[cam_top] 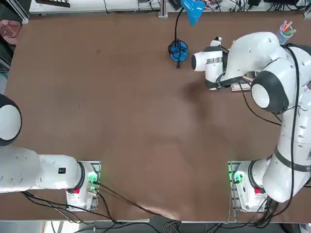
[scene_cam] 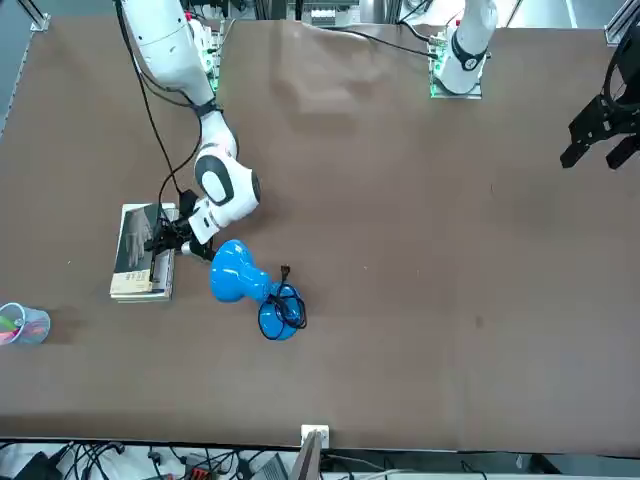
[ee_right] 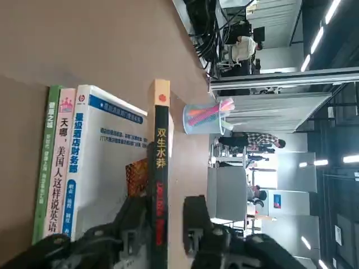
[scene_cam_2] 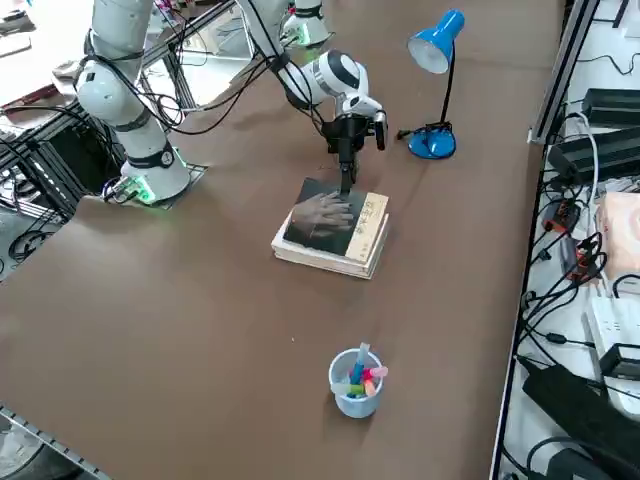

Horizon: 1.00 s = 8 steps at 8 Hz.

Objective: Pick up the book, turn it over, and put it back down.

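Note:
The book (scene_cam_2: 322, 215) lies flat on top of a small stack of books (scene_cam_2: 352, 256), its dark grey cover with a faint pale picture facing up. My right gripper (scene_cam_2: 345, 180) points nearly sideways at the book's far edge. In the right wrist view the two fingers straddle the book's black spine (ee_right: 161, 168): one finger (ee_right: 134, 218) rests against it and the other stands slightly off it, so the gripper (ee_right: 165, 204) is open. From the front, the gripper (scene_cam: 160, 243) sits over the book (scene_cam: 138, 235). In the top view the arm hides both.
A blue desk lamp (scene_cam_2: 435, 50) stands just beyond the stack, its base (cam_top: 179, 51) close to my wrist. A cup of coloured pens (scene_cam_2: 357, 385) sits on the stack's other side. A thicker white book with blue print (ee_right: 95, 162) lies under the book.

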Available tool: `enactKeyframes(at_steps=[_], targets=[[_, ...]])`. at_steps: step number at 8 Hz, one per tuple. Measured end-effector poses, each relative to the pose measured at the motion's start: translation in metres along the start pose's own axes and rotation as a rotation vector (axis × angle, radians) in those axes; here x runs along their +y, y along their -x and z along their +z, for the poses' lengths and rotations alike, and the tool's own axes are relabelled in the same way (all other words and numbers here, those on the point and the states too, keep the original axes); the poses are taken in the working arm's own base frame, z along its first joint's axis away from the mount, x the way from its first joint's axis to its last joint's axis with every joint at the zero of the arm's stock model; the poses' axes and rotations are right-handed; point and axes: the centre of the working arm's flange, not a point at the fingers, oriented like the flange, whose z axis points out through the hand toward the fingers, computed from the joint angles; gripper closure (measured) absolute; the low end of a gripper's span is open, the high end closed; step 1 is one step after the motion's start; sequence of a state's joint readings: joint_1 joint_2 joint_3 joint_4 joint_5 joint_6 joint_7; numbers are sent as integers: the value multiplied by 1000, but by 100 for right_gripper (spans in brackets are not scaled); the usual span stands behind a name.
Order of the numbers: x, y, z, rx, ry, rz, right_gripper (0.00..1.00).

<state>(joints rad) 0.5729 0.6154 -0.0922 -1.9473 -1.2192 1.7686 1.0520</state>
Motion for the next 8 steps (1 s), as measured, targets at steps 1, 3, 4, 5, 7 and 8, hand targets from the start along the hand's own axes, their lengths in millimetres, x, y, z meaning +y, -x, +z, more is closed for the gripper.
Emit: enactKeyframes(at_steps=[1,3,4,5,7,8], targets=[[-1,0,0,0,1,-1,37],[-1,1,1,0,1,-2,21],[-2,1,1,0,1,-1,3],[-2,1,1,0,0,-1,2],[-1,0,4,-3,-3,1,3],[-1,0,6,-5,-6,3,1]])
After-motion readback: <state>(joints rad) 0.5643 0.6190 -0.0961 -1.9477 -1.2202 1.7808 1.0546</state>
